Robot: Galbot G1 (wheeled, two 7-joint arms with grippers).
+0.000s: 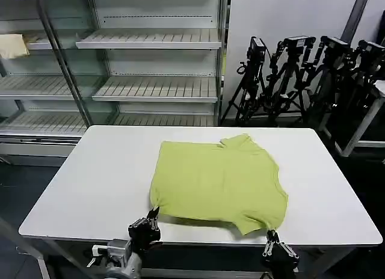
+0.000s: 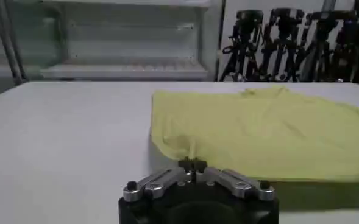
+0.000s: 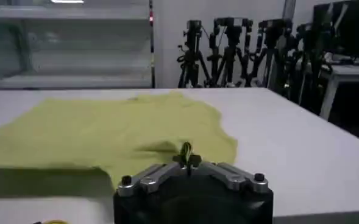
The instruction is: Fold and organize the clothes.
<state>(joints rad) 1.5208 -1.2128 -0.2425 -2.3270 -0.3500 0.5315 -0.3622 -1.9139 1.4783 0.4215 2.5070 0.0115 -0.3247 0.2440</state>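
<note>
In the head view, the T-shirt lay on the white bench, a little toward the robot's right of the middle. It was spread out, not yet folded, with one short sleeve sticking out at the near right corner and the collar at the right edge. The printed graphic was not visible, so I judged that it faced down. The left pincer hovered at the near edge of the bench, at the near left corner of the shirt, and the right pincer stood at the near edge at the sleeve corner. Both held the cloth.

In the left wrist view, the left pincer had its fingertips pressed together — closed on the shirt's near edge — and the rest of the shirt lay just beyond it.

In the right wrist view, the right pincer was also closed on the cloth, with the shirt directly ahead, its edge a little lifted and wrinkled.

As a judgement, the task seemed just begun: no fold was made yet, the sleeve still stuck out and the shape was wide, so the folding and some smoothing were probably left.

For containers — behind the bench stood a shelf unit; a small pale cloth lay on its upper left shelf.
</note>
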